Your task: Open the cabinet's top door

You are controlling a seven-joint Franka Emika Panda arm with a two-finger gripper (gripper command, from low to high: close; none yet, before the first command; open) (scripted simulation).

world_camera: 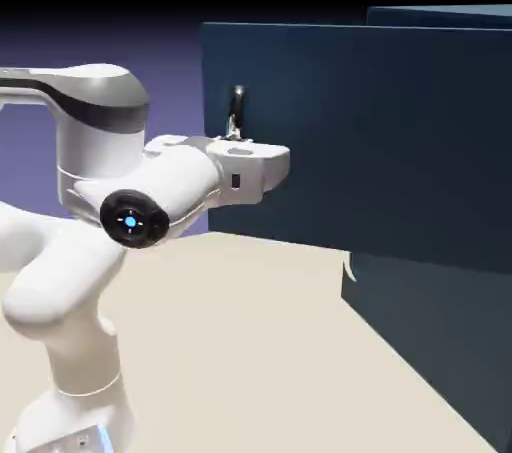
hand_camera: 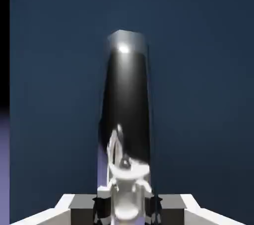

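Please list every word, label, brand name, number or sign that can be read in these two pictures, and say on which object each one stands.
There is no readable text in either view.
The top door is plain dark blue, and its handle is bare silver.
The gripper, shut on the handle, bears no label.
The arm's round blue light is a glow, not a sign.
The table is unmarked.

The white arm (world_camera: 90, 241) is rising from the lower left and reaching right, its hand lying level against the top door (world_camera: 360, 131), which is standing swung out from the cabinet (world_camera: 440, 341) toward the arm. The gripper (world_camera: 234, 131) is pointing level at the door's near edge, and appears to be closing on the slim silver handle (world_camera: 238, 101), though the contact is too small to confirm. The pale counter (world_camera: 260, 341) is stretching beneath.
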